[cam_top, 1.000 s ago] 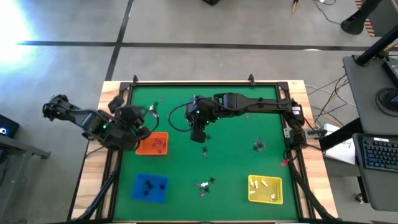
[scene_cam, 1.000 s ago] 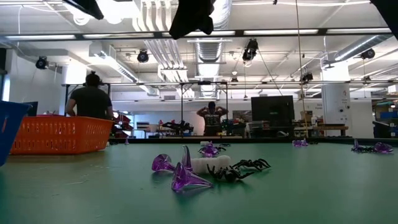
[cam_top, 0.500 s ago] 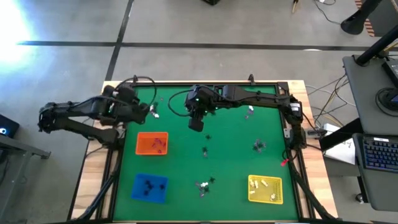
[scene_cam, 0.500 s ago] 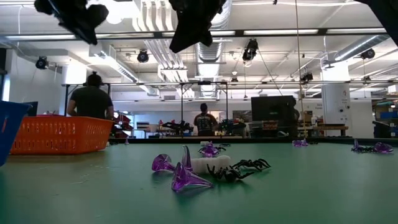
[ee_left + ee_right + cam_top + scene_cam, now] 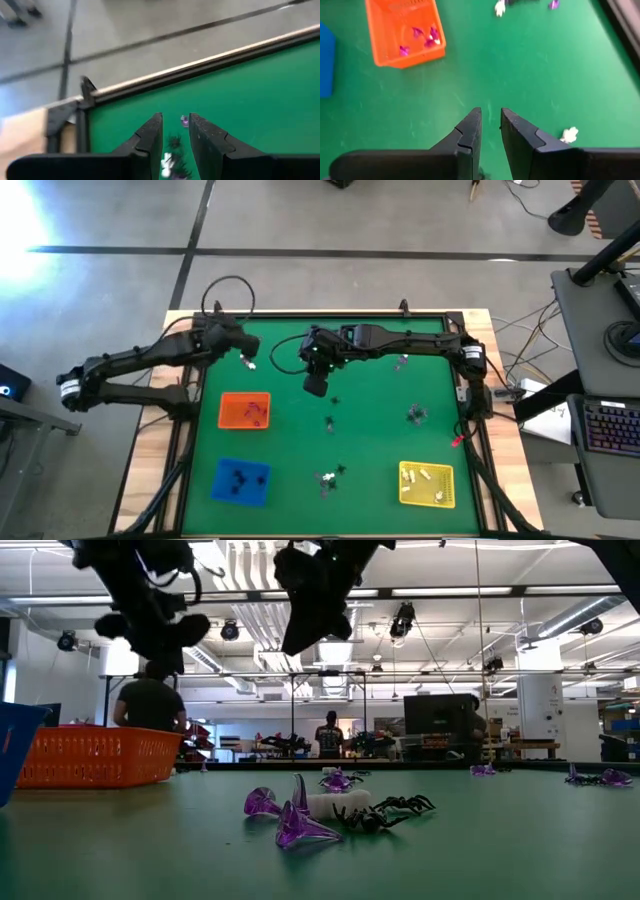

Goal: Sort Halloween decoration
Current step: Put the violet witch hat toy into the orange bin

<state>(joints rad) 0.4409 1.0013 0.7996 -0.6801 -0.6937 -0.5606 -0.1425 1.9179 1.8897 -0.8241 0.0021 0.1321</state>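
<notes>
**Both arms raised over the far side of the mat**

The left gripper (image 5: 175, 137) hung slightly parted and empty above small trinkets (image 5: 249, 363). The right gripper (image 5: 490, 125) was narrowly parted, empty, near mid-mat. Purple pieces (image 5: 422, 37) lay in the orange tray (image 5: 231, 420).

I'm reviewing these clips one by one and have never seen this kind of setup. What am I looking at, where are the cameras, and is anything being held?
Two dark robot arms work over a green table. One picture looks straight down, one looks level across the tabletop, and two come from cameras on the arms' wrists.

The left claw hangs over the far left part of the table, above a few tiny trinkets. The right claw hangs near the middle.

Both claws show a narrow gap between the fingers with nothing in it, so nothing is held.

On the table lie three small trays: the orange tray holds purple bits, the blue tray black ones, the yellow tray pale ones. More trinkets lie scattered around.
</notes>
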